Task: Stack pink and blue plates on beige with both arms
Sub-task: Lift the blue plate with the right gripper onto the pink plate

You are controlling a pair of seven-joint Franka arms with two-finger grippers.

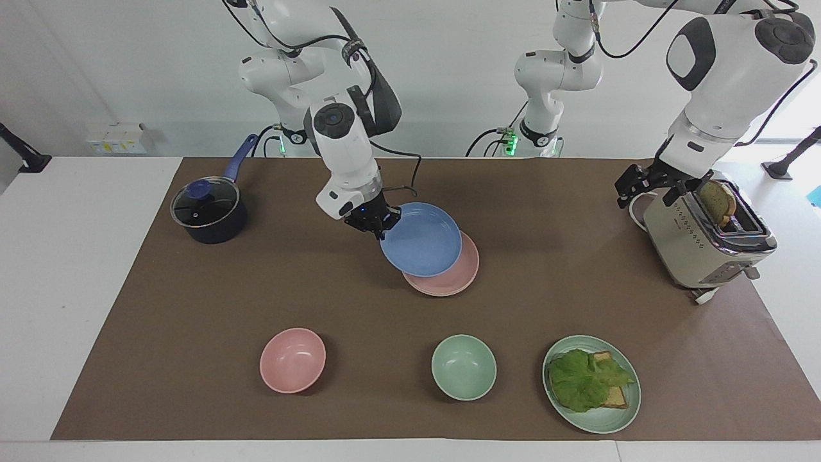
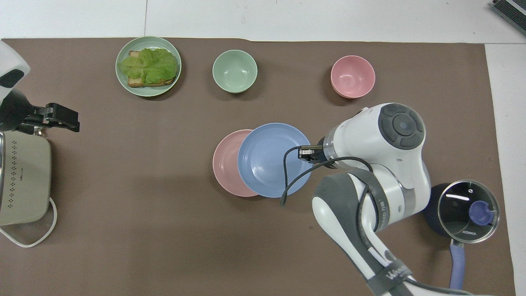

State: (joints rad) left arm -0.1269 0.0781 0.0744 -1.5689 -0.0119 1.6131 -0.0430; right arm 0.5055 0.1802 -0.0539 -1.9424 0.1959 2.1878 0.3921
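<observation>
Facing view
My right end effector: clamped on the rim of the blue plate, carried tilted in the air, overlapping the pink plate at mid-counter.
My left end effector: waits spread wide beside the toaster.

Overhead view
Right end effector: fingertips hidden by wrist and cable.
Pink plate: mostly covered by blue plate.
Beige plate: not visible; whether it lies under the pink plate I cannot tell.

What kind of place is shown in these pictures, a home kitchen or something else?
Probably a robotics lab set up as a mock kitchen: two white robot arms stand at a plain white table with a brown mat, holding a toaster, a lidded pot and coloured dishes.
</observation>
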